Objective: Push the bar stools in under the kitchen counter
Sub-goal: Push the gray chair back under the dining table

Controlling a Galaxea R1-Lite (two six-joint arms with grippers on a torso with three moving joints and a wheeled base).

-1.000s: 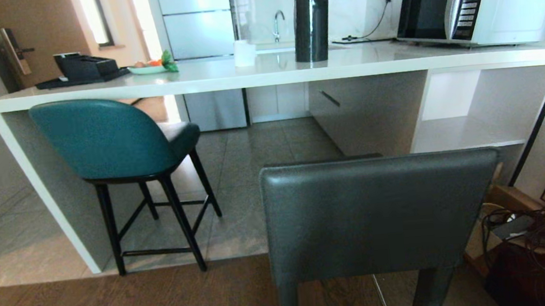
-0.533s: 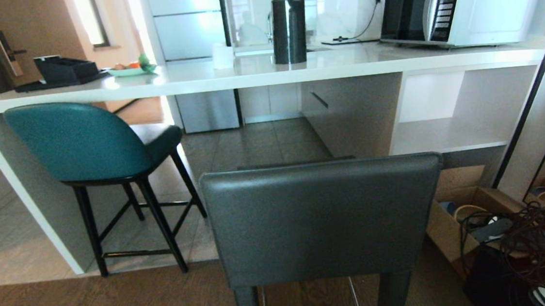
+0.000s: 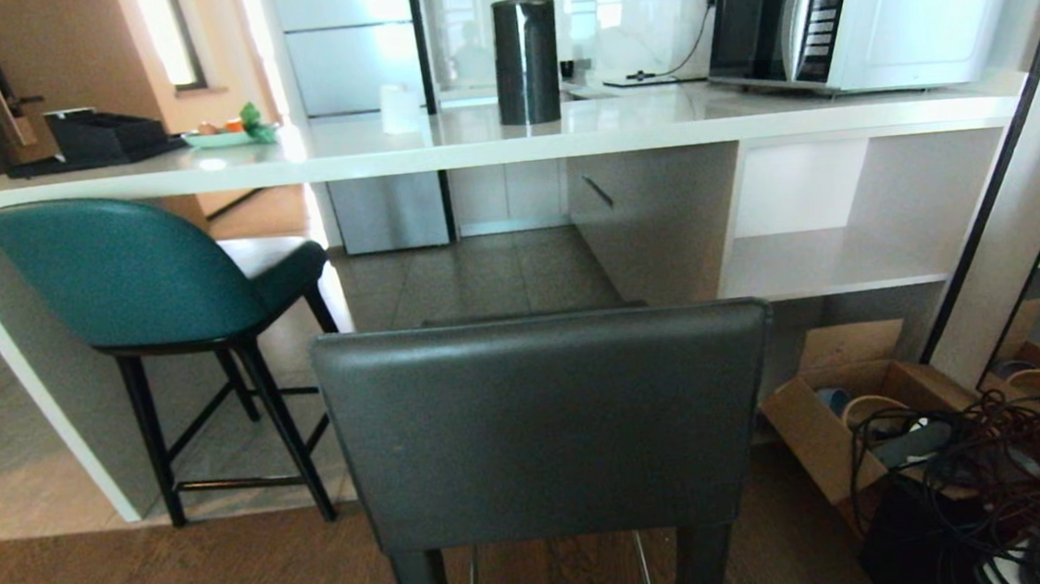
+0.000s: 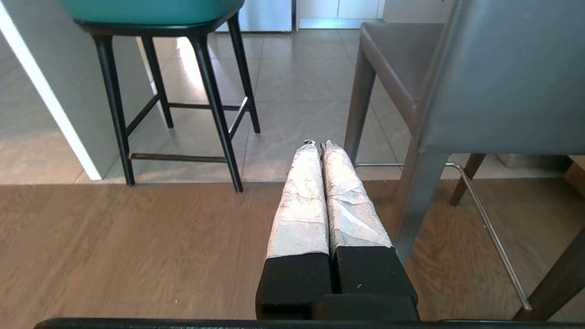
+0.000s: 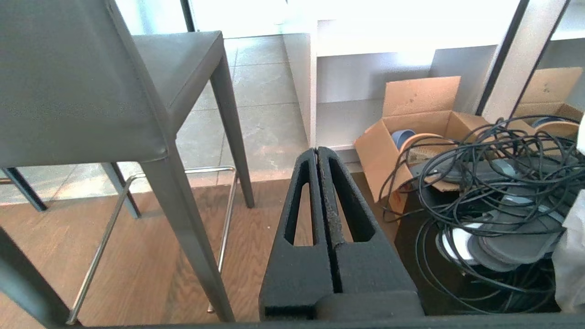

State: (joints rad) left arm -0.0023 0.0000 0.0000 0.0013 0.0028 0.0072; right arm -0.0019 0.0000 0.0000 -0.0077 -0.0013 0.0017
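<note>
Nearest, two grippers hang low over the wood floor, one to each side of the dark grey stool [image 3: 546, 424]: the left gripper [image 4: 318, 145] has its taped fingers pressed together on nothing, and the right gripper [image 5: 316, 151] is likewise closed and empty. Two bar stools in all. The grey one stands out on the wood, its wide rectangular back toward the camera, seat pointing at the kitchen counter [image 3: 490, 150]. Farther left, the teal stool [image 3: 124, 272] sits partly under the slab — seat angled toward the right. One counter runs left to right.
</note>
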